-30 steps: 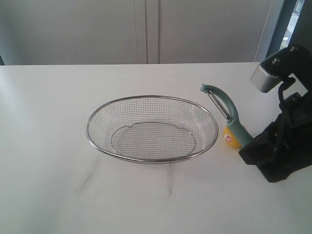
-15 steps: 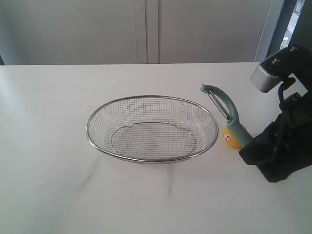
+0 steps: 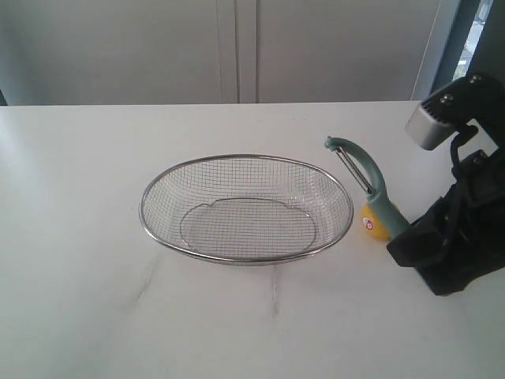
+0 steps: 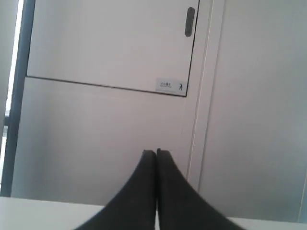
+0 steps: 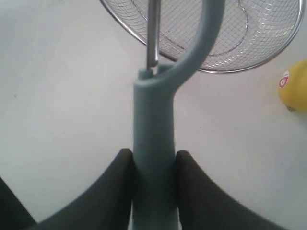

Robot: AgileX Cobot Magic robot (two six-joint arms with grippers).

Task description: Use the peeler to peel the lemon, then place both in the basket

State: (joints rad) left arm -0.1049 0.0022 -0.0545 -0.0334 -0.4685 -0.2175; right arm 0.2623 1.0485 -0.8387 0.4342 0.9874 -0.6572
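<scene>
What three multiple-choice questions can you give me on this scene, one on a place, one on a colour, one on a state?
1. Where is the lemon? A on the table beside the basket; B inside the basket; C under the basket.
2. What colour is the peeler? A red; B teal-green; C black.
3. The right tool is: A open, empty; B out of view; C shut on the peeler.
Answers: A, it sits outside the rim; B, seen in both views; C, its fingers clamp the handle.
</scene>
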